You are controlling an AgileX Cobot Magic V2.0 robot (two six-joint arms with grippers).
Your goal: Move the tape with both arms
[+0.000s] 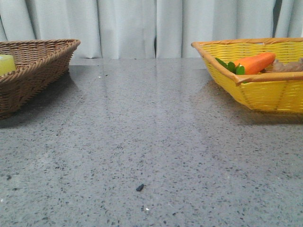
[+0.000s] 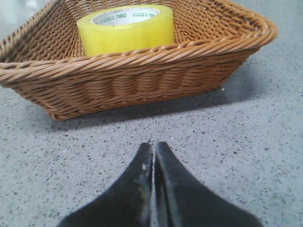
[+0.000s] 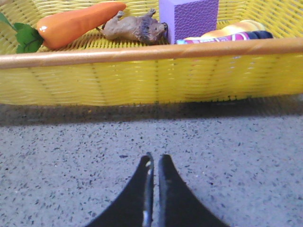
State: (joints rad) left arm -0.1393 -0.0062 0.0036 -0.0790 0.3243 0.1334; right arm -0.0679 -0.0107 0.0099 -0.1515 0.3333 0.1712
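The tape (image 2: 127,28) is a pale yellow-green roll lying in a brown wicker basket (image 2: 142,75). In the front view only its edge (image 1: 6,64) shows in that basket (image 1: 33,71) at the far left. My left gripper (image 2: 154,146) is shut and empty, above the grey table in front of the brown basket. My right gripper (image 3: 155,158) is shut and empty, above the table in front of the yellow basket (image 3: 142,80). Neither gripper shows in the front view.
The yellow basket (image 1: 265,90) at the right holds an orange carrot (image 3: 78,23) with green leaves, a beige lumpy piece (image 3: 135,28), a purple block (image 3: 189,19) and a lying bottle (image 3: 227,34). A small dark speck (image 1: 139,187) lies on the grey table. Curtains hang behind.
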